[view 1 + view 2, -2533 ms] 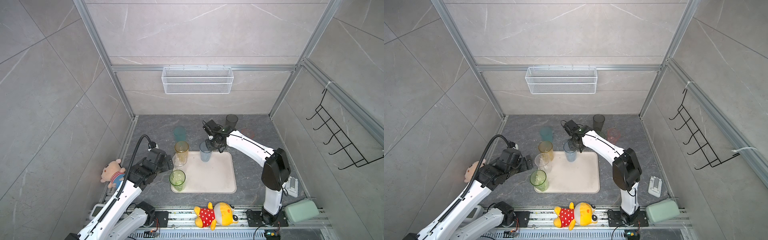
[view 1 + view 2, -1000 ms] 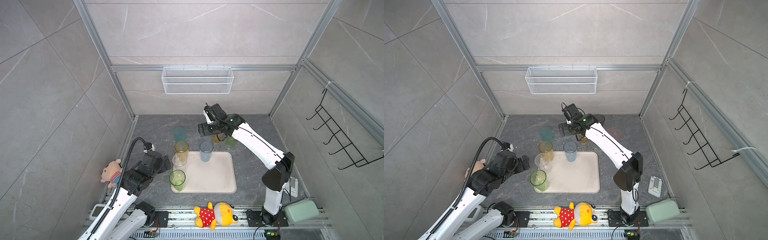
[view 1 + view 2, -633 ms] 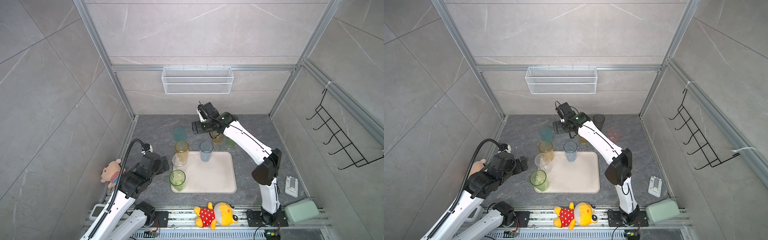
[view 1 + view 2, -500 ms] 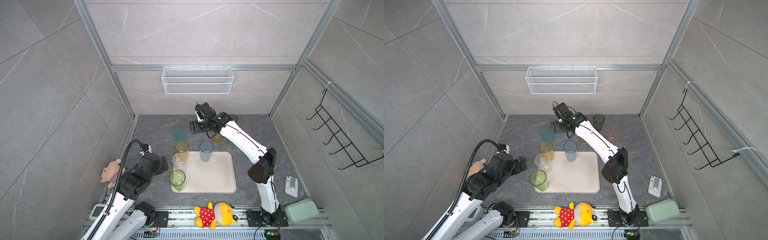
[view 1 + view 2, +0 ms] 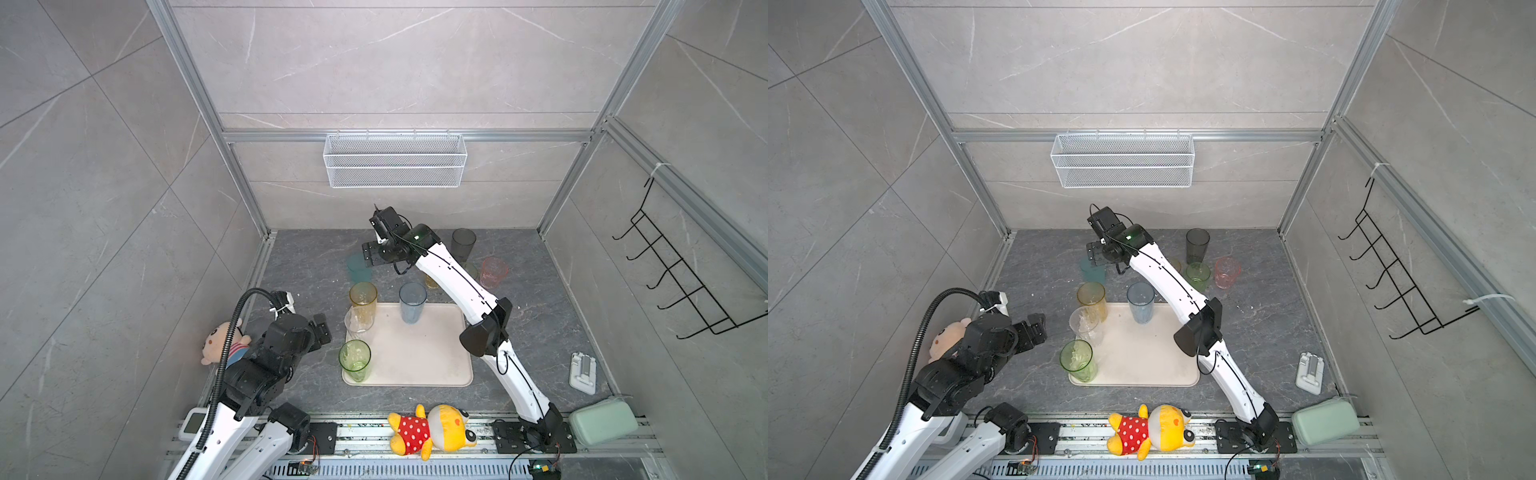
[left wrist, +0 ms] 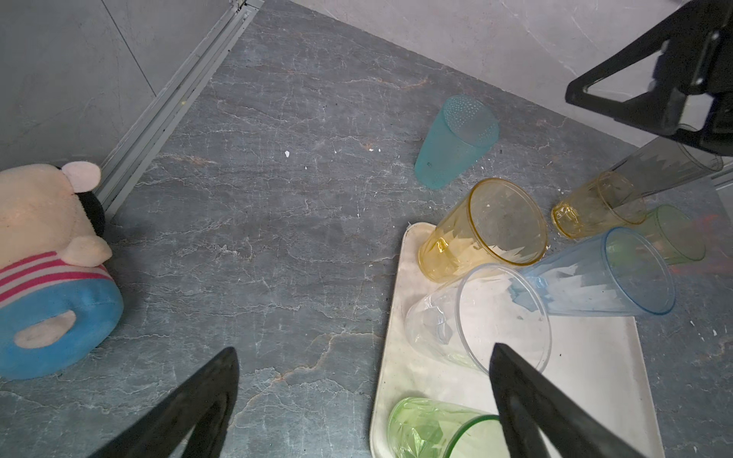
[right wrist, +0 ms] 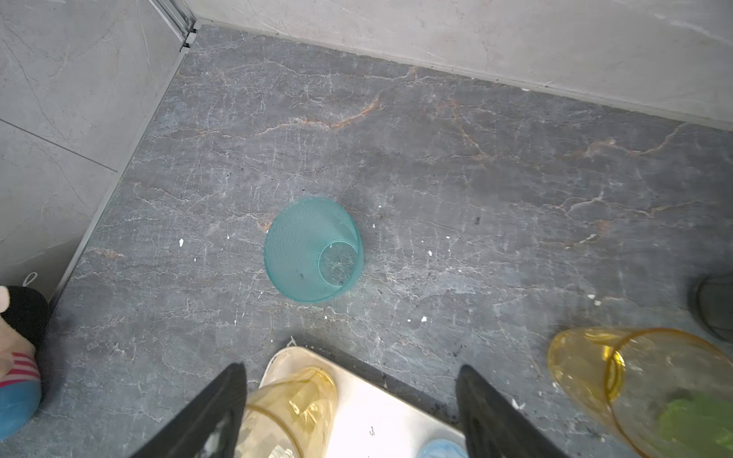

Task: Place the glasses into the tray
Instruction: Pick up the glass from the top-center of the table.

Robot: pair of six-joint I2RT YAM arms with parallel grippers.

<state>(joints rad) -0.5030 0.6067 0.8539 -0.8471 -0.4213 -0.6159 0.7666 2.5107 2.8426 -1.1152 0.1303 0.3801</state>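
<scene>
The beige tray holds a yellow glass, a clear glass, a green glass and a pale blue glass, all upright. On the floor behind it stand a teal glass, a smoke-grey glass, a pink glass, an amber glass and a short green glass. My right gripper hangs open and empty above the teal glass. The left gripper is open and empty, left of the tray.
A white wire basket hangs on the back wall, a black hook rack on the right wall. A plush doll lies at the left, a yellow plush at the front. A white device and a green case sit front right.
My right gripper let go of the pale blue glass in the tray, rose and swung left over the teal glass. The left arm rose a little and moved slightly left.
</scene>
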